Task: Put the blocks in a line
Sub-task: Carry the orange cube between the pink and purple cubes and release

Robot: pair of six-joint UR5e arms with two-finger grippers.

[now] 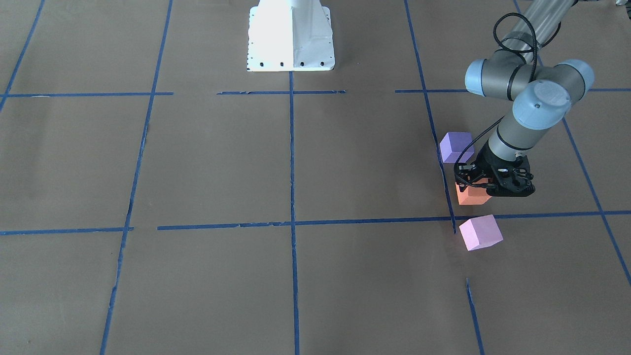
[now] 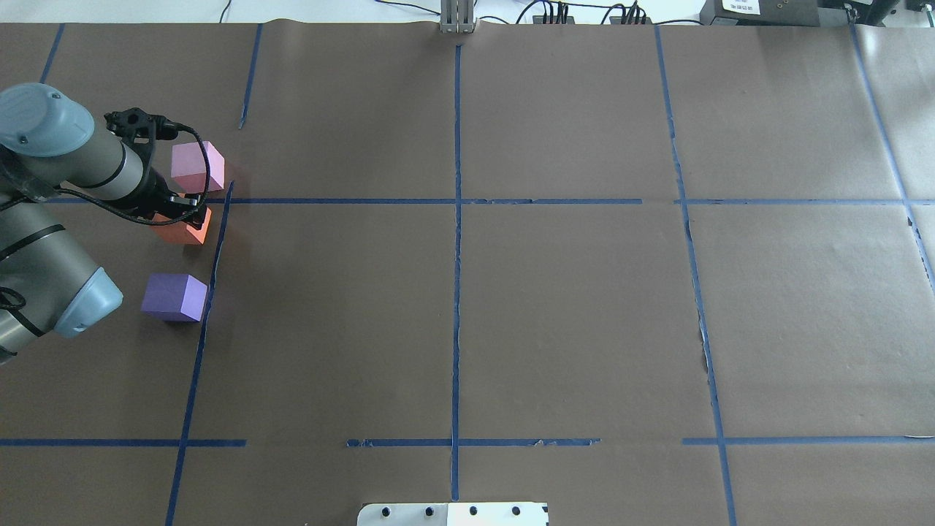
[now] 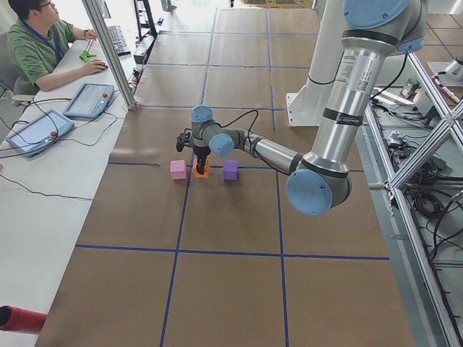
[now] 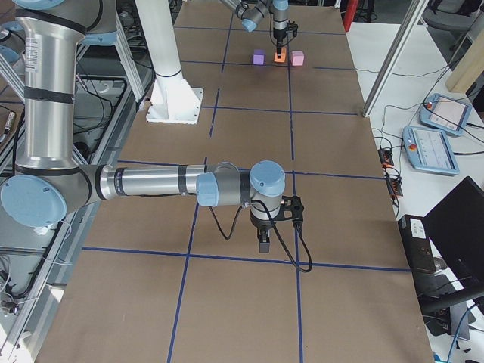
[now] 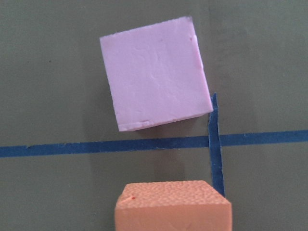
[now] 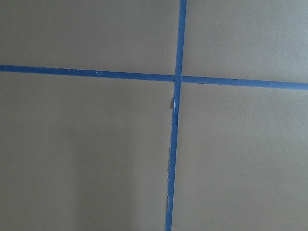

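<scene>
orange block (image 1: 472, 198) half hidden under left gripper (image 1: 482, 187), grip closed; right gripper (image 4: 263, 243) empty, open or shut unclear.

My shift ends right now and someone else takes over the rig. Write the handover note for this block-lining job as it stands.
Left gripper: down on the orange block; shut on it.
Right gripper: over bare table, far from the blocks; empty, open or shut cannot be told.
Blocks: purple block, orange block and pink block form a rough row beside a blue tape line, orange in the middle, none touching.
Done: the line is roughly formed.
Left: probably free the orange block and lift away; perhaps square the pink block, which sits turned.
</scene>
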